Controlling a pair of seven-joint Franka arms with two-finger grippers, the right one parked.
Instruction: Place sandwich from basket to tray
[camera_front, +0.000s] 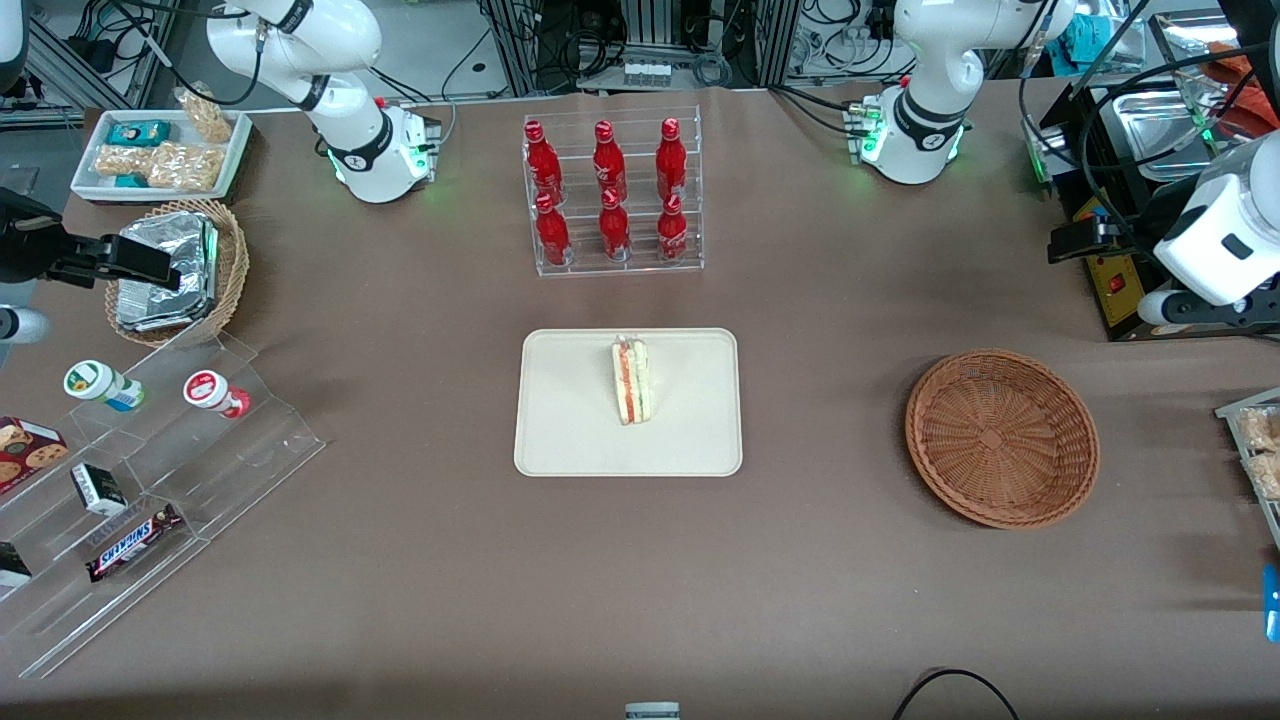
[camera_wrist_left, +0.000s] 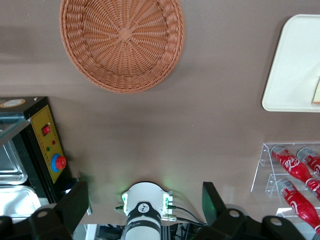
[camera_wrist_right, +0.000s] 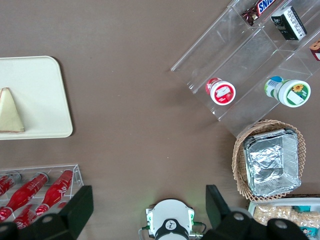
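Note:
The sandwich (camera_front: 631, 380), a pale wedge with red and green layers, stands on its edge near the middle of the cream tray (camera_front: 560, 400). The right wrist view shows the sandwich (camera_wrist_right: 10, 112) on the tray (camera_wrist_right: 45, 95) too. The reddish-brown wicker basket (camera_front: 1002, 437) sits empty toward the working arm's end of the table. My gripper (camera_front: 1075, 243) hangs above the table, farther from the front camera than the basket, well apart from both. In the left wrist view the gripper (camera_wrist_left: 143, 202) is open with nothing between its fingers, and the basket (camera_wrist_left: 122, 42) and a corner of the tray (camera_wrist_left: 295, 65) show.
A clear rack of red bottles (camera_front: 610, 200) stands farther from the front camera than the tray. A black control box (camera_front: 1115, 285) with a red button sits close beside my gripper. At the parked arm's end are a tan basket of foil packs (camera_front: 170, 270) and a stepped acrylic shelf (camera_front: 150, 480).

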